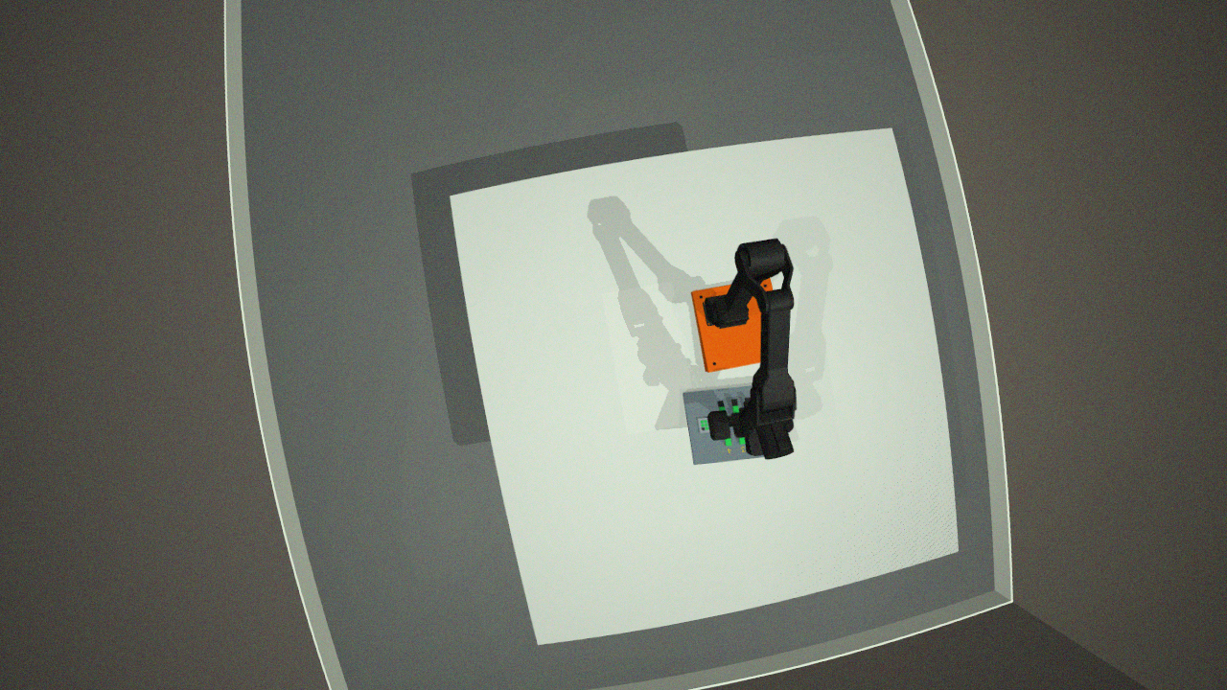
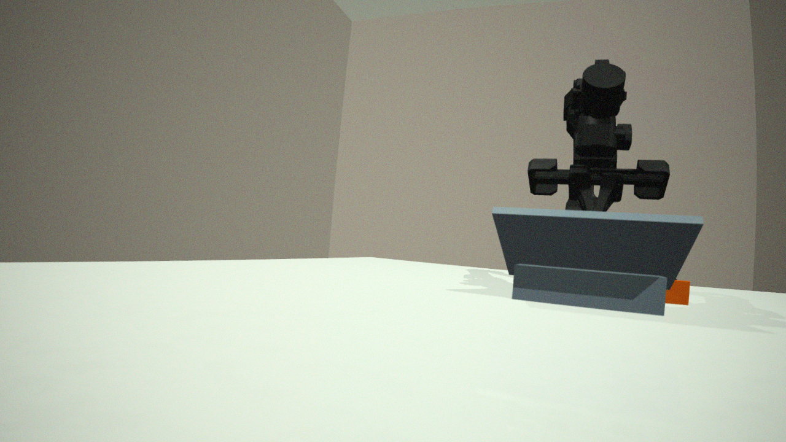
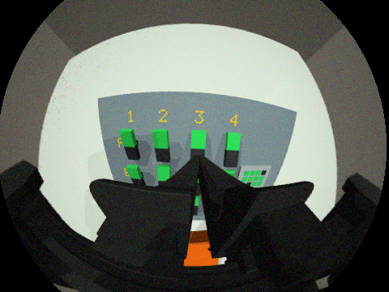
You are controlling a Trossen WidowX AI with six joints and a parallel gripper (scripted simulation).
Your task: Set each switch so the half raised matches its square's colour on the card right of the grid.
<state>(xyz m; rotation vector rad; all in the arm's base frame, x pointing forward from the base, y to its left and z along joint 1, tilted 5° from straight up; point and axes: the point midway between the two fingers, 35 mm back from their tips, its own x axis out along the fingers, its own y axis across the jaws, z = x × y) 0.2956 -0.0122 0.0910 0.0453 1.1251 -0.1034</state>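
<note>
My gripper (image 3: 198,159) is shut and empty, its tips over column 3, overlapping the nearer half of switch A3 (image 3: 198,139). In the exterior view its tips are hidden behind the tilted panel (image 2: 593,239) (image 3: 267,122) (image 1: 703,451); contact cannot be told. Switches A1 (image 3: 127,138), A2 (image 3: 160,139) and A4 (image 3: 232,141) show green far halves and dark near halves. B1 (image 3: 134,172) and B2 (image 3: 164,173) show green; B4 (image 3: 229,173) is partly covered. The fingers hide B3 and most of row C. The card (image 3: 254,176) (image 1: 703,425) has a dark far-right square; its near part is covered.
The orange base plate (image 1: 733,347) (image 3: 201,253) (image 2: 678,293) lies on the arm's side of the panel. The arm (image 1: 775,343) reaches from it over the panel's column 1 side. The panel stands on the white table (image 1: 600,515) (image 2: 274,352).
</note>
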